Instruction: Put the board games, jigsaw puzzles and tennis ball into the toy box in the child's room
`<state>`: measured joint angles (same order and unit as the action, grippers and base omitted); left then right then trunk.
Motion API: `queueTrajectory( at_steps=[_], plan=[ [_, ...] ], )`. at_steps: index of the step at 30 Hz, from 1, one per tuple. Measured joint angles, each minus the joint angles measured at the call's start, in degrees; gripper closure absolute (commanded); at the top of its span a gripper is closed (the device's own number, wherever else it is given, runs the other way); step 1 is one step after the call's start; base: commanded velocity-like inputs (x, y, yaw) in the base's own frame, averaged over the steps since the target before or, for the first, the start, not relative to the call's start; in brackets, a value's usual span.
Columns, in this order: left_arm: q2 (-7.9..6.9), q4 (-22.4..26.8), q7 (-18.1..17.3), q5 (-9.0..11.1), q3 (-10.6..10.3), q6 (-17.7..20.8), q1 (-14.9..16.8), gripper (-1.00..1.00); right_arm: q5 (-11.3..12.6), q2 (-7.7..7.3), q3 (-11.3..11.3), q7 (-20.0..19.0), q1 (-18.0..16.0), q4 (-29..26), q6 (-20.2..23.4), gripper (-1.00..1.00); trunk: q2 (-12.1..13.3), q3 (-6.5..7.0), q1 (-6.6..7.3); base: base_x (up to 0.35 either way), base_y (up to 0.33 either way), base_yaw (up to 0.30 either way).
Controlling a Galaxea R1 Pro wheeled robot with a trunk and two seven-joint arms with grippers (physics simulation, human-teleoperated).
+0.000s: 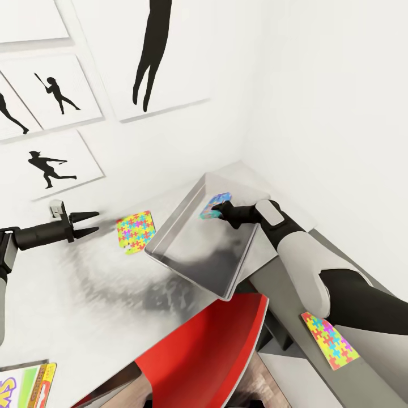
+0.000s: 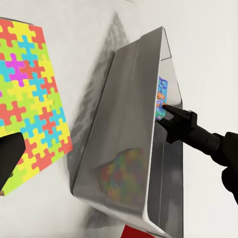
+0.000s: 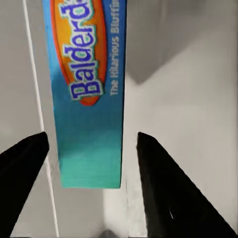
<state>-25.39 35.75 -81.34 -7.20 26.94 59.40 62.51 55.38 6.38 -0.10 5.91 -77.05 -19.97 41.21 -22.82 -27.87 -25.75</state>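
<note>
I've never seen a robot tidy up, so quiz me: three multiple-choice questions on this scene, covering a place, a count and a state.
1. Where is the Balderdash game?
A. On the red chair
B. Within the grey toy box
C. On the floor

2. How many jigsaw puzzles are in the head view?
A. One
B. Two
C. Four

3. The right claw is:
A. Open
B. Clamped on the game
C. Holding a ball

Answers:
1. B, the Balderdash game stands against the toy box wall.
2. B, one jigsaw puzzle beside the box, another on the darker section.
3. A, the right claw shows gaps either side.
</note>
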Motion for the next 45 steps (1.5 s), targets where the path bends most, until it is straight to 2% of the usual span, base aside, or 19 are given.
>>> queueTrajectory(
  at_steps=[34, 38, 45],
  plan=[
    [-0.04, 0.0, 0.0, 0.0, 0.0, 0.0, 0.0, -1.0, 0.0, 0.09, 0.0, 0.5, 0.0, -0.9, 0.9, -1.0, 0.0, 0.0, 0.0, 0.0, 0.0, 0.0],
    [-0.04, 0.0, 0.0, 0.0, 0.0, 0.0, 0.0, -1.0, 0.0, 0.31, -0.1, 2.7, -0.1, -0.9, 2.1, -1.0, 0.0, 0.0, 0.0, 0.0, 0.0, 0.0],
    [-0.04, 0.0, 0.0, 0.0, 0.0, 0.0, 0.0, -1.0, 0.9, 0.86, -0.5, 13.7, -0.1, -1.7, 3.3, -1.0, 0.0, 0.0, 0.0, 0.0, 0.0, 0.0]
  ],
)
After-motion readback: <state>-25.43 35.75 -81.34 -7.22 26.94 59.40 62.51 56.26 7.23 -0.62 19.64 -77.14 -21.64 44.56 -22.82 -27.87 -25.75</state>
